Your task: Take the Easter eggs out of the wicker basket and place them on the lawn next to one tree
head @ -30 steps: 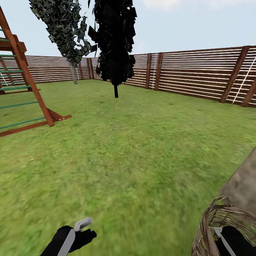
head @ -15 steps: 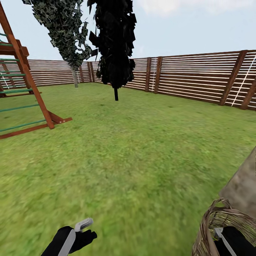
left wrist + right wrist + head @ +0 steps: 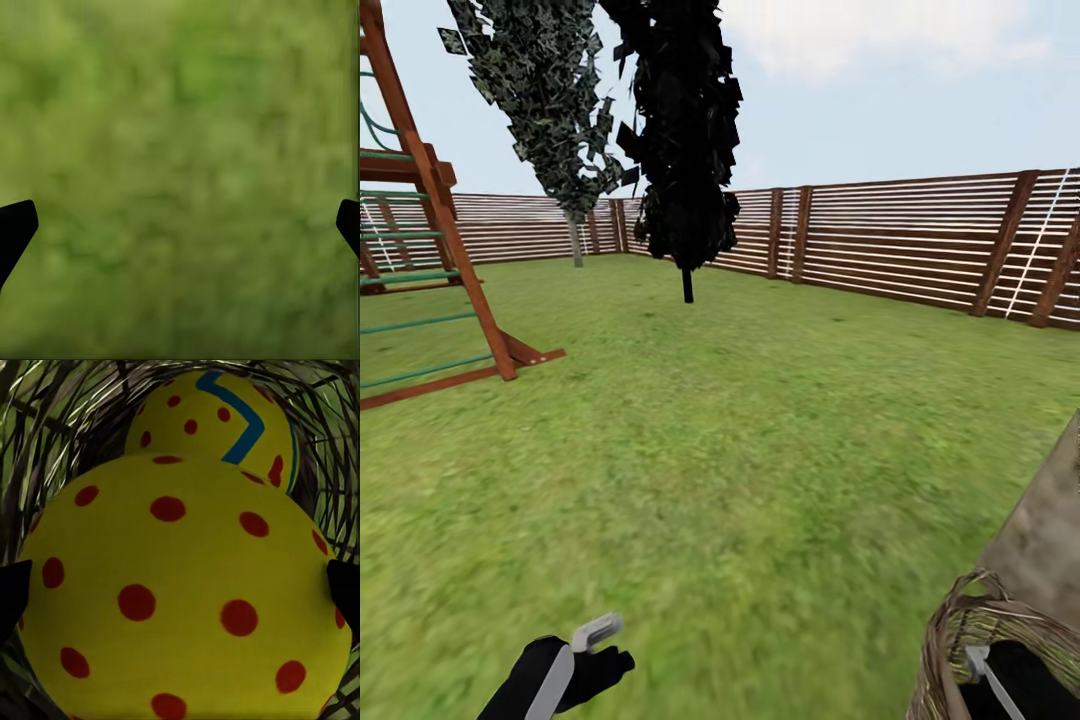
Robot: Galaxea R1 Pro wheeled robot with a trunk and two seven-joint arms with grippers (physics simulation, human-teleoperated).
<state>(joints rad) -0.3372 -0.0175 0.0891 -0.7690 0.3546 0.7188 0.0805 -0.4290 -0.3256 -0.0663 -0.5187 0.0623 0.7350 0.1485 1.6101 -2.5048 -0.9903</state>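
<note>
Right pincer [image 3: 180, 585] down inside wicker basket [image 3: 960, 640], fingers spread either side of near Easter egg [image 3: 180, 600]; second egg [image 3: 217, 424] just behind. Left pincer [image 3: 180, 225] spread wide, empty, over lawn [image 3: 760, 450]; pale trunk [image 3: 1045, 530] beside basket

Left arm low, forearm angled forward, left gripper [image 3: 600, 640] pointing down, its 2 fingertips [image 3: 16, 225] spread wide, nothing between them. Right arm low at the right, right gripper [image 3: 180, 592] with fingertips set apart on either side of an egg [image 3: 180, 592].
</note>
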